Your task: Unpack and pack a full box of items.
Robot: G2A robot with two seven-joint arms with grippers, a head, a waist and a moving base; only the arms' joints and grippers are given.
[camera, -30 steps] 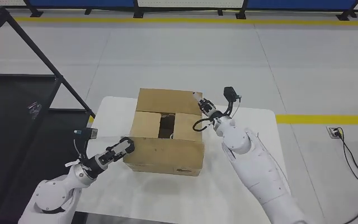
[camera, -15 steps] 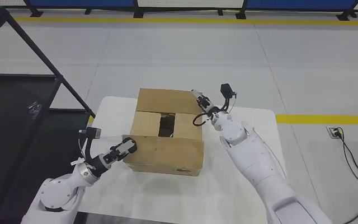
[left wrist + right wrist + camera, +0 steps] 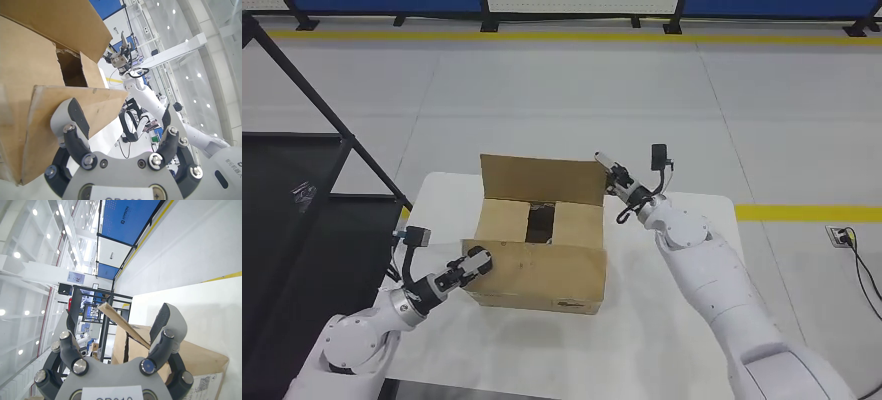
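Cardboard box [image 3: 537, 285]: one, brown, standing on the white worktop [image 3: 682, 330]. It sits nearer the worktop's left edge than its right and close to the far edge.

Far flap [image 3: 542, 180]: raised, close to upright, along the side of the box that faces the worktop's far edge.

Inner flaps [image 3: 504, 221]: two, folded down flat across the mouth, with a dark gap between them.

Near flap [image 3: 81, 103]: folded in from the near side, leaning over the near part of the mouth.

Left hand [image 3: 475, 264]: at the box's near left corner, over the worktop's near left part. Spread wide, holding nothing. One finger pad [image 3: 78, 115] lies in front of the near flap's outer face and seems to touch it; the other finger stands well clear.

Right hand [image 3: 604, 165]: at the right end of the far flap, toward the worktop's far edge. Spread wide, holding nothing. The flap's thin edge passes between the fingers [image 3: 166, 321], close by one of them and well apart from the other.

Black frame [image 3: 362, 160]: on the floor beside the worktop's left edge.

Yellow line [image 3: 802, 212]: on the floor beyond the worktop's right edge.
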